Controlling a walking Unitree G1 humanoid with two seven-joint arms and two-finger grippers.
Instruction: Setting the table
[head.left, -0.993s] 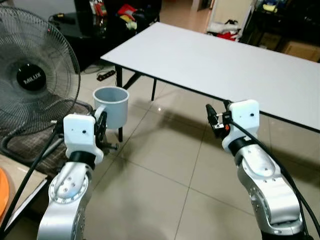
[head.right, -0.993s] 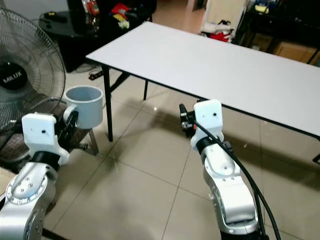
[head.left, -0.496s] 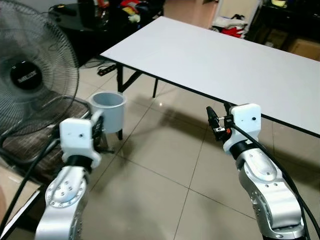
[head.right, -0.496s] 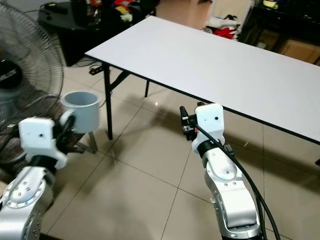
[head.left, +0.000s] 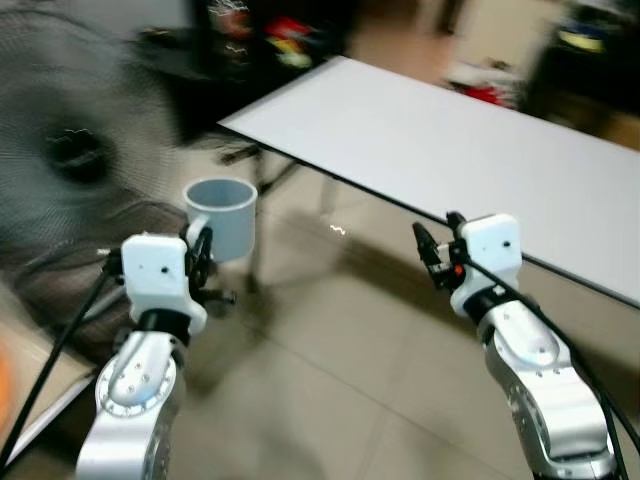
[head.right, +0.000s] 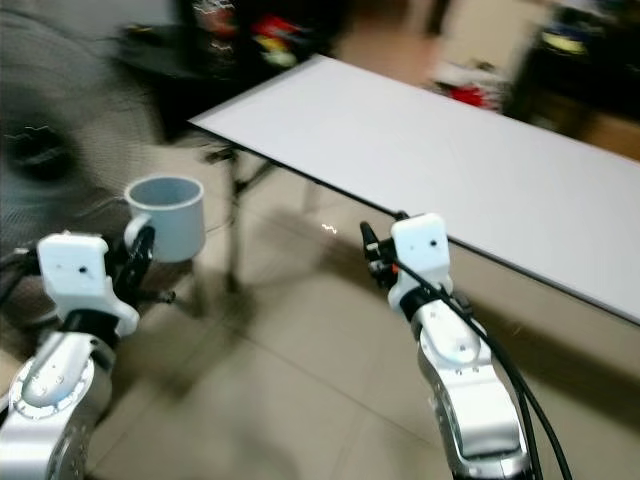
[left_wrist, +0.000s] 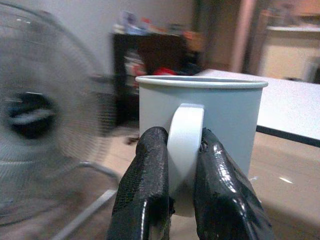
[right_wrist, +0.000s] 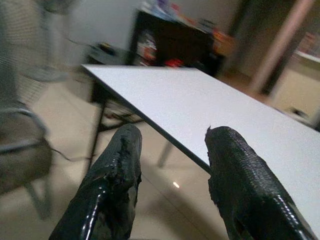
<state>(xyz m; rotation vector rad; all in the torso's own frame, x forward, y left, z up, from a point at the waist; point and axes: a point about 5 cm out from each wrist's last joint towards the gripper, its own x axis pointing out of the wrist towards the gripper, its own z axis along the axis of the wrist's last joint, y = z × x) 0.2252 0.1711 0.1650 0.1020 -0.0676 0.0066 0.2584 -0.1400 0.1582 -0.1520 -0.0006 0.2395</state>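
The left gripper (left_wrist: 182, 200) is holding a pale blue mug (head.left: 221, 217) up in the air, near the corner of the white worktop (head.left: 440, 150) but not over it yet. Its two black fingers (left_wrist: 145, 190) are pinching the mug's handle (left_wrist: 184, 145) from both sides. The mug is standing upright, with its open top facing up. The floor is under it, not the worktop.

The right gripper (right_wrist: 172, 190) is holding nothing. Its fingers (right_wrist: 117, 180) are spread apart, and it is pointing at the long edge of the worktop. A big standing fan (head.left: 70, 150) is off to the robot's left, and the pictures are blurry there.

The mug looks hard and smooth, so it will not bend or squash. I cannot tell what it is made of. If it is pottery, it could crack or chip if it drops on the tiled floor (head.left: 330, 400) or bumps the worktop edge. It looks empty, so it is probably light. The handle is a good place to hold it, but it is thin and shiny, so the mug could swing or slip between the fingers. I think it needs a firm grip and a slow, flat set-down on the worktop.
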